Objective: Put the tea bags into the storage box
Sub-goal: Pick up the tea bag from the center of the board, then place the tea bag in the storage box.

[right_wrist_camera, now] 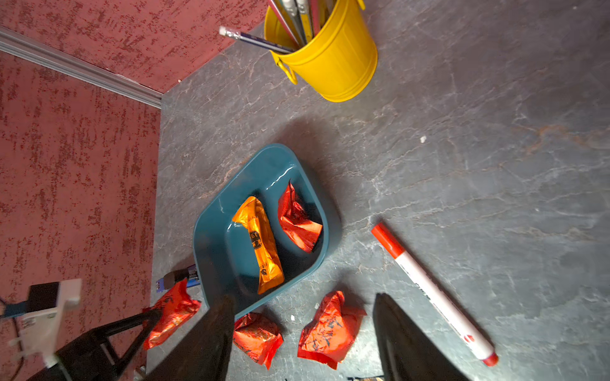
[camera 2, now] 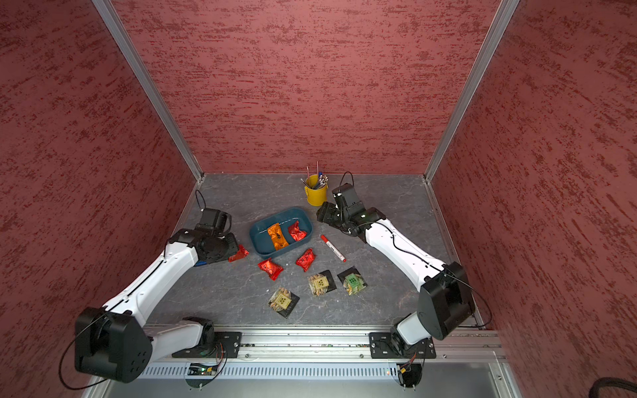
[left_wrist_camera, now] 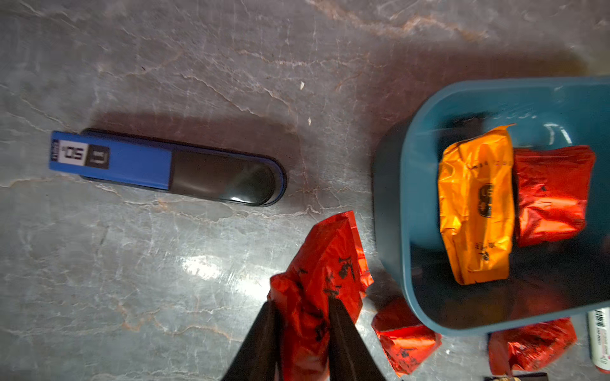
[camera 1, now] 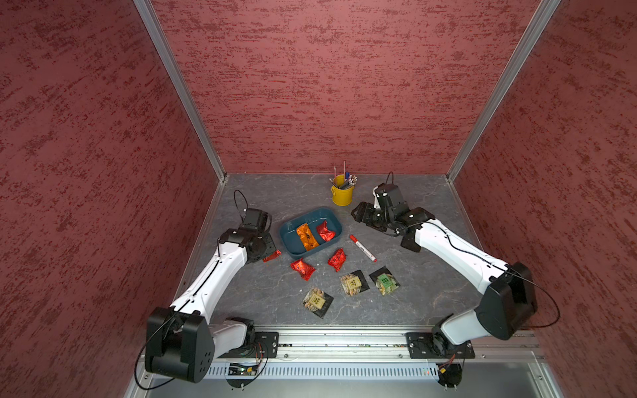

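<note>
- Left wrist view: red tea bag (left_wrist_camera: 325, 260) is pinched by left claw (left_wrist_camera: 303, 306) beside storage box (left_wrist_camera: 404, 184).
- Its rim should be cleared before release.
- Nothing is held by the open right claw (right_wrist_camera: 303, 297).

Blue stapler-like object (left_wrist_camera: 132, 163): white label (left_wrist_camera: 74, 155) reads "50", seen inverted; smaller print beside it illegible. Orange foil tea bag (left_wrist_camera: 475, 204), red foil tea bag (left_wrist_camera: 323, 273), marker pen (right_wrist_camera: 435, 293): dark print, possibly characters, unreadable.

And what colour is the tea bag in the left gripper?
The tea bag is red foil with black print, best seen in the left wrist view.
</note>
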### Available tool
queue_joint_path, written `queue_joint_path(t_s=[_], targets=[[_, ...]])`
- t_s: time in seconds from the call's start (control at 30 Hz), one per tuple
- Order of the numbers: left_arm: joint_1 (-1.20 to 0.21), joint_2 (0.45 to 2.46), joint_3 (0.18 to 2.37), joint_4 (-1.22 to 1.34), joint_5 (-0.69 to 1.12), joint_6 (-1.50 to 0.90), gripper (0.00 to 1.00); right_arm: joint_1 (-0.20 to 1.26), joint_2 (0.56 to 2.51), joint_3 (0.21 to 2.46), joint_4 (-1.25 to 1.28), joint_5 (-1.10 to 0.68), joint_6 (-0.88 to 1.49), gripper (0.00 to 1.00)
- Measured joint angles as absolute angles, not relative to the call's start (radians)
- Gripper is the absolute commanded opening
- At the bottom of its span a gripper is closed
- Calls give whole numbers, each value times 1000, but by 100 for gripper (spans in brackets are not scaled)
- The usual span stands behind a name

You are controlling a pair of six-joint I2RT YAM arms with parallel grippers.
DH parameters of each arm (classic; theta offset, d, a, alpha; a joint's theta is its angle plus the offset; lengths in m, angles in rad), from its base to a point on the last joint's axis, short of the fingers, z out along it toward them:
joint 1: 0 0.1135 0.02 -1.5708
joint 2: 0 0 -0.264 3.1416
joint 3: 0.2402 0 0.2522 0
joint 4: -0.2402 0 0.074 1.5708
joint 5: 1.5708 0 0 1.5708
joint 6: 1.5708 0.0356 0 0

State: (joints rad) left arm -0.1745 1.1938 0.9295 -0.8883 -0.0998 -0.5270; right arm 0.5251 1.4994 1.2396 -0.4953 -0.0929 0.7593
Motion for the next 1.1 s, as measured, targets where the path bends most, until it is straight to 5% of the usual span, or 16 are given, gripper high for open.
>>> queue_joint_path(t_s=[0.67,1.1], targets=[[-273,1398,1206,-920,-85,-523,29,128,1361,1043,-664,-91,694,76],[-298,1520,1265,-833,-52,-514,34,-118,1352,881,-665,-207,657,41]])
